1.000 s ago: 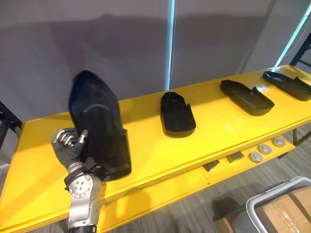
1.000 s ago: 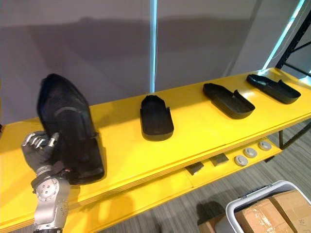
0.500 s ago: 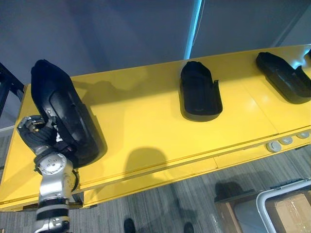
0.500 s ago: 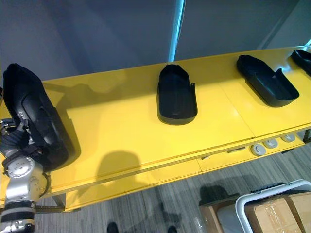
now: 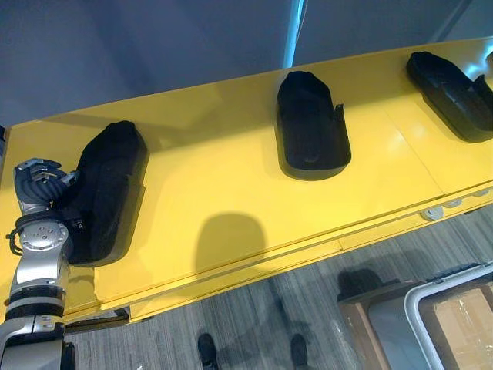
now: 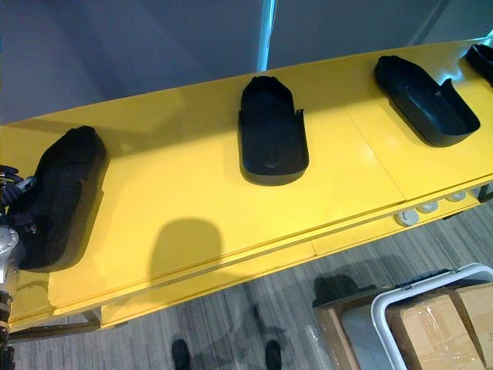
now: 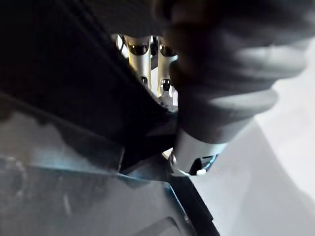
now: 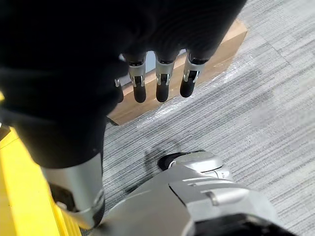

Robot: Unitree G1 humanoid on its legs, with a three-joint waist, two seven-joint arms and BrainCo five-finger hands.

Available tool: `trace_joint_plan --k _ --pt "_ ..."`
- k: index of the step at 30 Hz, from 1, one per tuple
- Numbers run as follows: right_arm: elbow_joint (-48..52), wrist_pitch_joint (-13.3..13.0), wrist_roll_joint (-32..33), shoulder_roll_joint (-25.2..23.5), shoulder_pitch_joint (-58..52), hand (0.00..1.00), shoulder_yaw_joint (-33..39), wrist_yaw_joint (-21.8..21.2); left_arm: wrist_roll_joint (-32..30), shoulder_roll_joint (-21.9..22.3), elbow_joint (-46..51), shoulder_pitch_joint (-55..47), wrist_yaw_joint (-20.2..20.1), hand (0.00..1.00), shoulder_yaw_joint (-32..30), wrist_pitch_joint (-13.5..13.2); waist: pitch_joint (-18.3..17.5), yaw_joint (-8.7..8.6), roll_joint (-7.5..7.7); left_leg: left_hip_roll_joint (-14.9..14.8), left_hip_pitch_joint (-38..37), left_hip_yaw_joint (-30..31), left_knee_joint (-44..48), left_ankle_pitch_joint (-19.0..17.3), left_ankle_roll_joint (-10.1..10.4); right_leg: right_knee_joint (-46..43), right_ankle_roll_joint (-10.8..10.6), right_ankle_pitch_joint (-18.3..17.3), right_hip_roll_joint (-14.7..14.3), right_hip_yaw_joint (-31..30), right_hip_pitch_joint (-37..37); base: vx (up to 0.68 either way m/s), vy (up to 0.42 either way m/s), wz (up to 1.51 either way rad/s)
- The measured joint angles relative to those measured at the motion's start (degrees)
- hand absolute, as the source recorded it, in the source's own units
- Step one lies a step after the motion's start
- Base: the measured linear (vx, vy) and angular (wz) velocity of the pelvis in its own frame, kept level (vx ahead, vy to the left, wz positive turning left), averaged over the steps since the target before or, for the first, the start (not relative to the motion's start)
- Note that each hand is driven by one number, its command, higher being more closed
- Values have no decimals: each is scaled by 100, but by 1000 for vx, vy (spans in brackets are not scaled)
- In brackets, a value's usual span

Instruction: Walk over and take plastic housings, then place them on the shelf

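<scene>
A black plastic housing [image 5: 108,189] lies flat at the left end of the yellow shelf [image 5: 223,185]. My left hand [image 5: 38,179] is at its left edge, fingers curled round the rim. The left wrist view shows my fingers [image 7: 140,54] hooked over the dark housing wall [image 7: 74,88]. Three more black housings [image 5: 312,127] [image 5: 451,81] lie open side up further right on the shelf. My right hand [image 8: 157,83] hangs over the grey floor with straight fingers and holds nothing.
A grey wall rises behind the shelf. A white bin [image 6: 385,308] holding cardboard boxes [image 6: 431,327] stands on the floor at the lower right. Grey round discs [image 6: 407,218] sit on the ledge under the shelf's front edge.
The housing in my left hand has gone from standing tilted to lying flat on the shelf. The view has also shifted to look more steeply down.
</scene>
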State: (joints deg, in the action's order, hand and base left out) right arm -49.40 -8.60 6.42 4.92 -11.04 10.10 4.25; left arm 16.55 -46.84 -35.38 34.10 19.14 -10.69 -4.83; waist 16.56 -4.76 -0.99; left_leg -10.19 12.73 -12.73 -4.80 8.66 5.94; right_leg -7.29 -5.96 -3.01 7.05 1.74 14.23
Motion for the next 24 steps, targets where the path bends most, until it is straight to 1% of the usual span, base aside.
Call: trace_joint_plan --k 3,5,6,7,9,10,11,12,14,15,16,18,19,21,23,24 --pt "-70 9 2 3 26 0 2 1 183 51 84 -7 39 0 92 -13 8 4 -8 2 -6 1 0 0 0 8 -5 6 2 1 -10 0 0 0" --pt "-87 49 2 18 48 0 4 8 617 270 410 -85 198 0 27 -72 18 24 -26 8 -6 4 0 1 -1 60 -10 39 7 4 -34 0 0 0" --pt "-108 76 1 37 92 0 7 13 825 486 722 -211 279 0 -112 -135 31 30 -49 17 -5 3 -2 1 -2 92 -19 64 15 2 -46 0 0 0" --pt "-112 92 0 45 118 0 8 14 937 601 904 -288 327 0 -170 -187 39 27 -64 22 -5 2 -4 1 -2 93 -23 68 21 0 -46 0 0 0" --pt "-167 142 -5 97 222 0 14 29 1401 1076 1572 -584 477 0 -349 -399 60 25 -103 30 -21 2 -5 6 -8 109 -29 85 28 -4 -67 0 0 0" --pt "-167 158 -8 99 233 0 15 31 1501 1214 1739 -648 528 0 -379 -435 65 31 -110 30 -34 5 -5 7 -10 128 -30 92 27 1 -92 0 0 0" --pt "-169 179 -14 111 242 0 18 35 1660 1489 2076 -808 632 0 -386 -517 76 36 -131 30 -81 16 -7 8 -11 192 -24 118 27 18 -175 -6 9 4" --pt "-170 186 -19 115 243 0 19 35 1711 1621 2233 -892 677 0 -386 -543 79 45 -137 30 -108 18 -8 7 -11 206 -23 120 27 22 -210 -6 11 4" --pt "-170 200 -26 118 248 0 22 35 1720 2073 2833 -1201 835 0 -406 -582 77 62 -142 29 -166 34 -8 7 -11 218 -24 119 27 27 -280 0 0 0" --pt "-172 207 -26 117 248 0 27 35 1720 2195 3001 -1296 855 0 -431 -583 76 62 -143 29 -186 36 -8 7 -11 226 -24 119 27 28 -306 -9 9 3" --pt "-174 234 -39 108 247 0 59 34 1692 2412 3326 -1496 912 0 -481 -585 68 58 -150 29 -213 48 -8 6 -10 236 -25 118 28 36 -348 -9 9 6" --pt "-183 246 -112 105 248 0 115 29 1651 2592 3598 -1686 989 0 -527 -588 57 73 -174 28 -233 71 -8 7 -10 242 -30 114 27 41 -388 -11 9 6" --pt "-202 246 -232 110 247 0 125 28 1438 2707 3716 -1774 1096 0 -637 -574 43 85 -188 28 -268 82 -8 7 -10 240 -36 109 27 44 -434 -13 8 5" --pt "-283 241 -259 109 247 0 156 28 967 2909 4182 -1973 1322 0 -882 -532 -28 100 -199 28 -275 104 -8 7 -10 233 -49 97 27 54 -450 -12 8 5" --pt "-407 221 -262 95 237 0 302 24 32 3198 5063 -2346 1538 0 -1174 -518 -129 160 -247 28 -286 118 -8 6 -10 224 -71 75 27 61 -466 -10 9 4" --pt "-432 216 -262 96 228 0 340 19 -230 3248 5223 -2425 1574 0 -1220 -516 -160 174 -266 28 -286 127 -8 6 -9 222 -74 71 27 65 -471 -10 6 6"
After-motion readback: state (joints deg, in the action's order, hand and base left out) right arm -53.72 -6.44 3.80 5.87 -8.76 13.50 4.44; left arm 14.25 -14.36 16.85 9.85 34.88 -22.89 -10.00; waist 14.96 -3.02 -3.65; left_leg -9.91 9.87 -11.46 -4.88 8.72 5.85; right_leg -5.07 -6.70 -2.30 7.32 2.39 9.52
